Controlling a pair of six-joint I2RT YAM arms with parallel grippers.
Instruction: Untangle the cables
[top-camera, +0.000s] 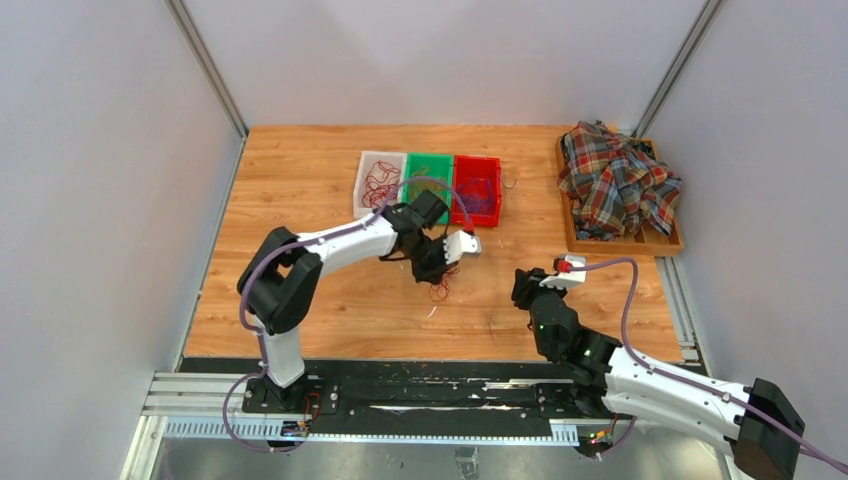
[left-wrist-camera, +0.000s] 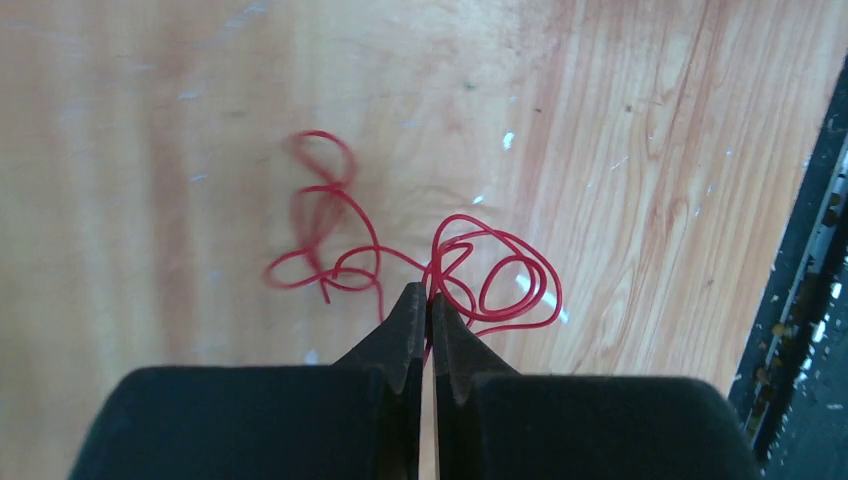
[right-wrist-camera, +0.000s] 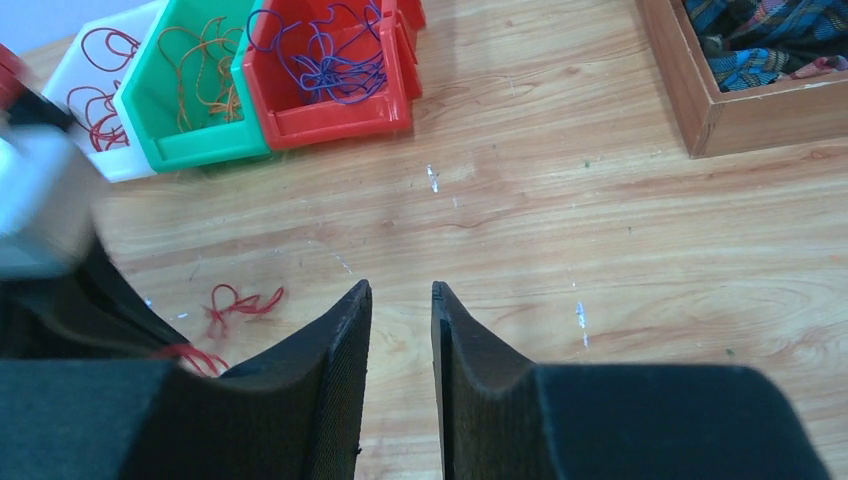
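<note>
Left gripper (left-wrist-camera: 428, 297) is clenched on the looped red cable (left-wrist-camera: 440, 265) lying on the table (left-wrist-camera: 650, 150), right gripper (right-wrist-camera: 400, 290) stands half-open and empty, and the white bin (right-wrist-camera: 115, 165), green bin (right-wrist-camera: 200, 152) and red bin (right-wrist-camera: 335, 120) already hold sorted cables (right-wrist-camera: 320, 65), so little seems left.

**A robot lab test cell**

Plain pale walls (top-camera: 100, 220) on slim aluminium posts (top-camera: 205, 65) box in a wooden table (top-camera: 300, 170) on the left, right and far sides. A left arm (top-camera: 340, 243) and a right arm (top-camera: 660, 385) are bolted to a black rail (top-camera: 430, 395) along the near edge, with lilac hoses (top-camera: 628, 290) running over them. At the far side stand three plastic bins (right-wrist-camera: 330, 115), white, green and red, holding cables (right-wrist-camera: 325, 70) sorted by colour. At the far right, a wooden tray (top-camera: 620, 244) holds a plaid cloth (top-camera: 615, 180).
</note>
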